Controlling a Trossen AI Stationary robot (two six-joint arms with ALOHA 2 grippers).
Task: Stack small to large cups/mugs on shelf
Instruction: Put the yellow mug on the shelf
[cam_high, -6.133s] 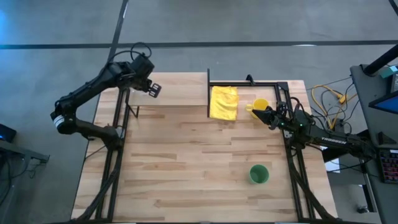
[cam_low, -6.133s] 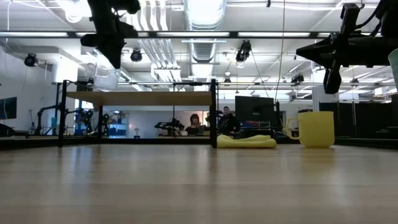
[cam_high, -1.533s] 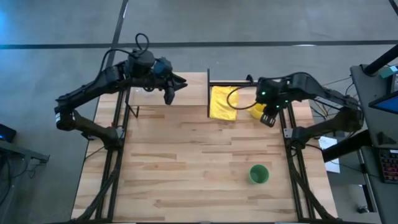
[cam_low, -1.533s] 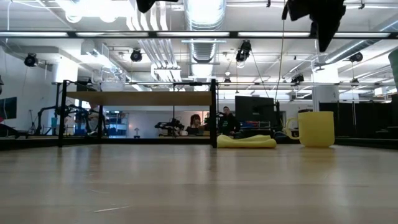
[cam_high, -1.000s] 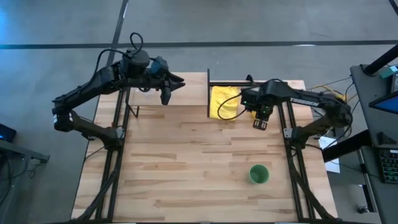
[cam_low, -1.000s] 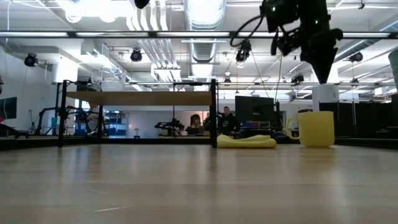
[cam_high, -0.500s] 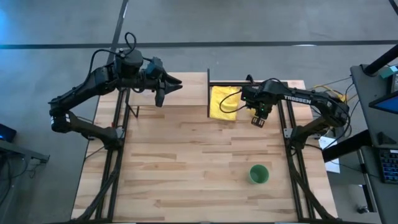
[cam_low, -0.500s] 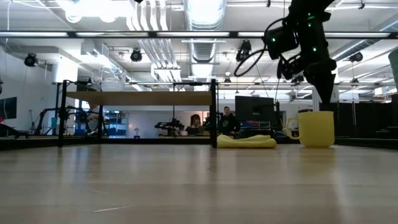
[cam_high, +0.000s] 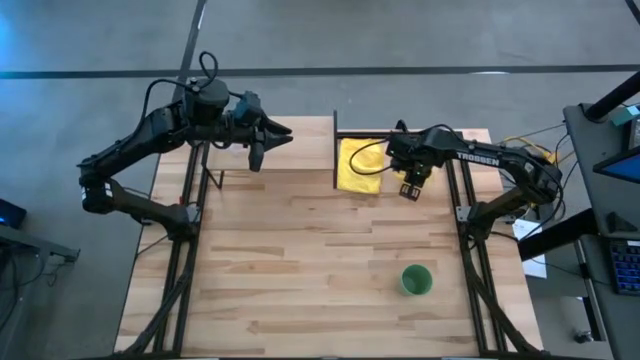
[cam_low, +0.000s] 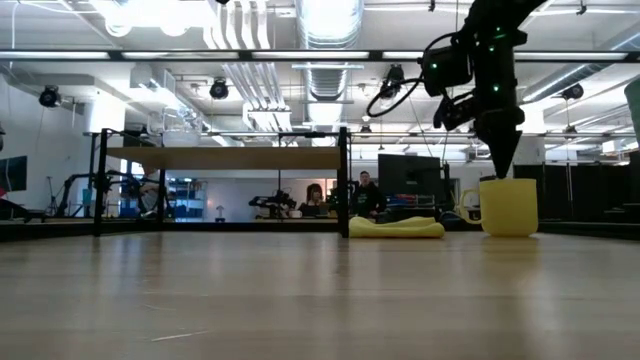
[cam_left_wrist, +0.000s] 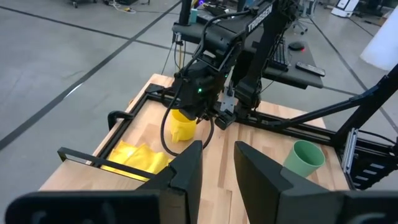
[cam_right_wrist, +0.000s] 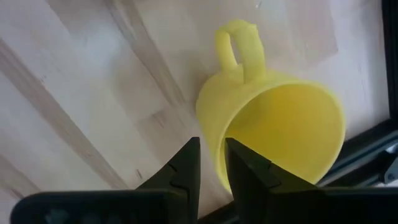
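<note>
The yellow mug (cam_low: 508, 208) stands upright on the table at the far right, handle toward the cloth; it also shows in the right wrist view (cam_right_wrist: 280, 124). My right gripper (cam_low: 503, 165) points down at its rim, slightly open, one finger inside the wall and one outside (cam_right_wrist: 211, 146); I cannot tell whether they touch it. The green cup (cam_high: 416, 280) stands upright near the front right. A clear glass cup (cam_low: 172, 128) stands on the shelf (cam_low: 225, 158). My left gripper (cam_high: 288, 131) hovers over the shelf, slightly open and empty.
A crumpled yellow cloth (cam_high: 358, 165) lies on the table beside the mug, inside thin black frame bars (cam_high: 400, 133). The shelf's black posts (cam_low: 344, 180) stand at the far left. The middle and near parts of the tabletop (cam_high: 300, 260) are bare wood.
My right gripper has gone down from well above the yellow mug to its rim, shifting a little toward the table's left. My left arm has risen and moved toward the table's middle. The mug and cups have not moved.
</note>
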